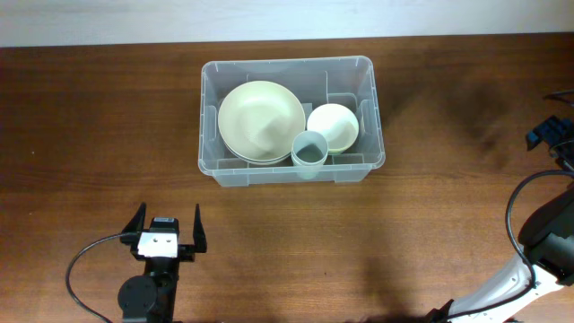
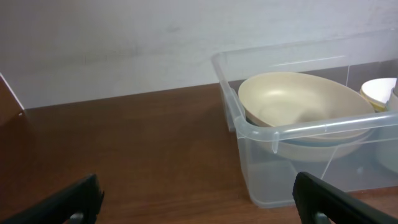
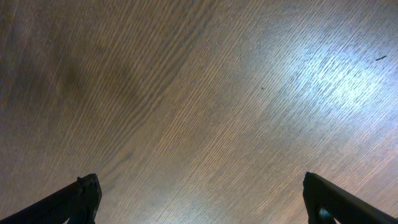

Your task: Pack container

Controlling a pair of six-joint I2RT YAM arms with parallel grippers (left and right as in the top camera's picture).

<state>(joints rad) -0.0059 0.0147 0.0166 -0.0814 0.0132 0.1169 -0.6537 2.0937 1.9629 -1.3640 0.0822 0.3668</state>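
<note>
- Overhead: the clear container [image 1: 287, 63] sits upper centre; the left gripper [image 1: 168, 215], lower left, gapes wide and empty, well apart from it.
- Left wrist: container at right, beyond the spread jaws.
- Right wrist: right gripper [image 3: 199, 186] wide, empty, above the wooden table [image 3: 205, 93].

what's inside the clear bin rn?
The container holds a large cream bowl, a small white bowl and a grey cup. Whatever lies beneath the bowls is covered.
</note>
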